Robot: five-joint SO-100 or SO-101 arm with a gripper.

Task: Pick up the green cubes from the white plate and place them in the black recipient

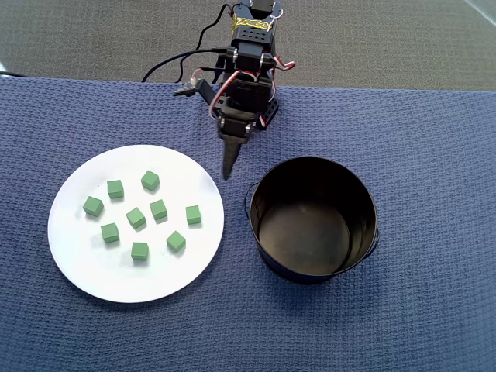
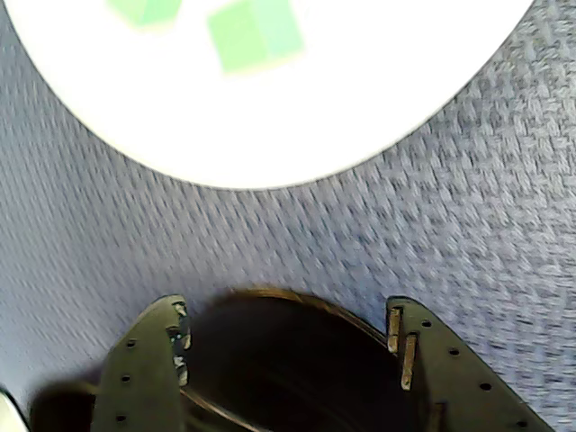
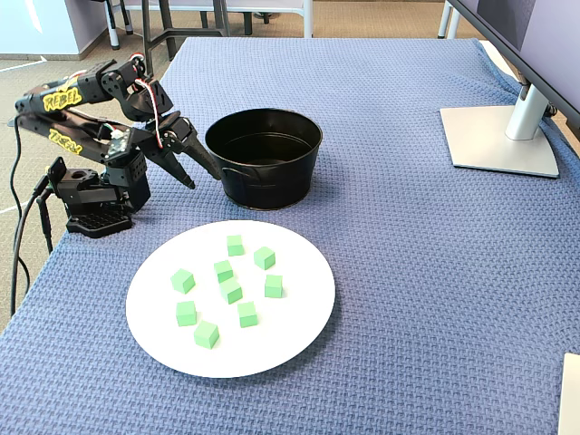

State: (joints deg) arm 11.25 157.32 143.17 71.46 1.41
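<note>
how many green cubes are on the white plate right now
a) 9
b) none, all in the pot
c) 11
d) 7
a) The overhead view shows nine green cubes on the white plate, and the black pot is empty.

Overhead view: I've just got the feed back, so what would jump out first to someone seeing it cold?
The white plate at lower left, with nine green cubes scattered on it. To its right stands the black recipient, empty inside. The gripper hangs over the blue cloth between plate and pot, holding nothing.
</note>
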